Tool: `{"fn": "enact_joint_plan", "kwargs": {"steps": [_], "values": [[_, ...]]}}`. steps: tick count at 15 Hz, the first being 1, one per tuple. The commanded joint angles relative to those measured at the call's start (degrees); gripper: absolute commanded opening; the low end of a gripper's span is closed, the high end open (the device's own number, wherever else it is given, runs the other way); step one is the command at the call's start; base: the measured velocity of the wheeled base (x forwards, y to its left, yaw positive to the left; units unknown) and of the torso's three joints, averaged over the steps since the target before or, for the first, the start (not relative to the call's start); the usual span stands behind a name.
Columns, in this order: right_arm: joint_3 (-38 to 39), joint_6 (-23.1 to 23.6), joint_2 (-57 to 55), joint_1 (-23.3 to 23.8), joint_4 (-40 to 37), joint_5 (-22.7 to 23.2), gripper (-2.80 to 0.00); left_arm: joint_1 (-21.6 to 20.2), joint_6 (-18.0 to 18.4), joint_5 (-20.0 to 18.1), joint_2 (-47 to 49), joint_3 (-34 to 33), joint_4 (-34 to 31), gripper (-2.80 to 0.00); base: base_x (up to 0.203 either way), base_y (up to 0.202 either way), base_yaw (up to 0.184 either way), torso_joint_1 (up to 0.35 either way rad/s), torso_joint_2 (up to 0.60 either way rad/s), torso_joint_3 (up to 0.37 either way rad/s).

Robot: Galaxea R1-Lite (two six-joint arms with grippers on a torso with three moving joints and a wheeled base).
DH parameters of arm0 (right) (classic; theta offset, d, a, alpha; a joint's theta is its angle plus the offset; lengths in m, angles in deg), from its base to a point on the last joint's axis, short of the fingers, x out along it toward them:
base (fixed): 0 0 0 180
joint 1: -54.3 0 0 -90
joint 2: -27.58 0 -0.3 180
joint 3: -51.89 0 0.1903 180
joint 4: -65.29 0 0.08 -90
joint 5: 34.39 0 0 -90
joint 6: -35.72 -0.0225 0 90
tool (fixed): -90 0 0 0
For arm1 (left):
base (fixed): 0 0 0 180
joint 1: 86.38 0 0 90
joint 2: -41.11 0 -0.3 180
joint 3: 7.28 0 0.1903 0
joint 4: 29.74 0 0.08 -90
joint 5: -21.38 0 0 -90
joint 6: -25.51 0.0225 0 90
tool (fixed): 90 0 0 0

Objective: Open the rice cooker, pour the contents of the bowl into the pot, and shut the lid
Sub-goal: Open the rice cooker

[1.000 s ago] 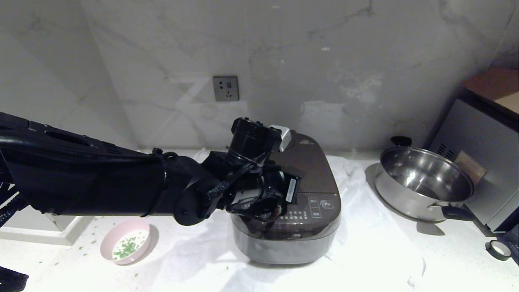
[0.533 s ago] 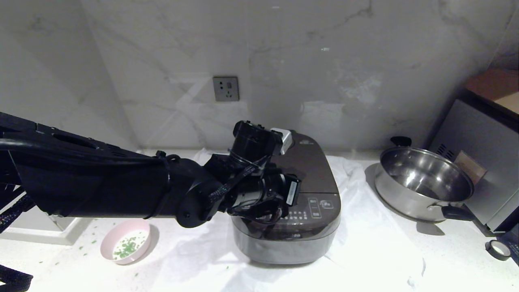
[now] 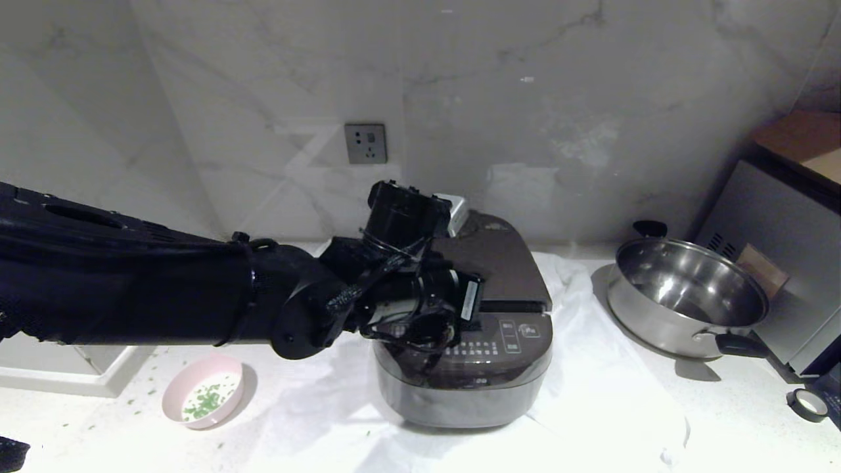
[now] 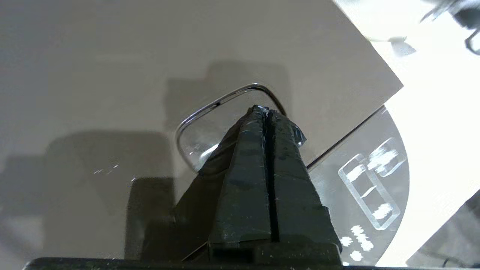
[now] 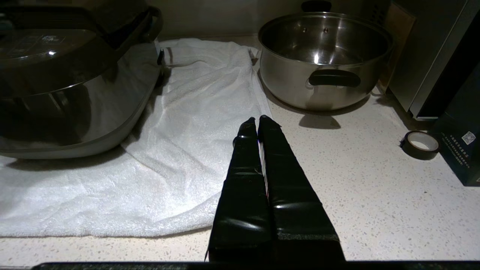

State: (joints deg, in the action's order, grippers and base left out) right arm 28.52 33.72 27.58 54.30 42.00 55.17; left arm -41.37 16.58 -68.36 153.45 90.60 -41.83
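Black left gripper (image 4: pixel 267 111) atop lid (image 4: pixel 112 75)

The lid (image 3: pixel 494 266) has popped up slightly at its front edge under the closed left hand (image 4: pixel 267 111)

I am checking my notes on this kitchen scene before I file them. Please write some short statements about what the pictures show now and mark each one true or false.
1. The left gripper is shut, its tips at the chrome-edged release button on the lid. True.
2. The pink bowl is held over the rice cooker. False: it stands on the counter to the cooker's left, with green bits inside.
3. The right gripper is shut, low over the counter beside the white towel. True.
4. The steel pan is full of water. False: it looks empty.
5. The cooker stands on the towel. True.
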Motion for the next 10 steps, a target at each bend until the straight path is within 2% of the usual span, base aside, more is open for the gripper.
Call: {"fn": "enact_joint_plan", "kwargs": {"steps": [1, 5, 8, 10], "values": [[0.09, -0.02, 0.00, 0.00, 0.01, 0.00, -2.80, -1.29, -0.25, 0.01, -2.67, 0.09, 0.38, -2.80, 0.000, 0.000, 0.000, 0.000, 0.00, 0.000], [0.09, -0.02, 0.00, 0.00, 0.01, 0.00, -2.80, -4.33, -0.45, 0.01, -3.87, 0.50, 0.41, -2.80, 0.000, 0.000, 0.000, 0.000, 0.00, 0.000], [0.09, -0.08, 0.00, 0.00, 0.01, 0.00, -2.80, -6.95, -3.52, 0.01, -4.74, 2.18, 0.41, -2.80, 0.000, 0.000, 0.000, 0.000, 0.00, 0.000], [0.09, -0.02, 0.00, 0.00, 0.01, 0.00, -2.80, -8.41, -3.80, 0.01, -5.55, 2.38, 0.41, -2.80, 0.000, 0.000, 0.000, 0.000, 0.00, 0.000]]}}
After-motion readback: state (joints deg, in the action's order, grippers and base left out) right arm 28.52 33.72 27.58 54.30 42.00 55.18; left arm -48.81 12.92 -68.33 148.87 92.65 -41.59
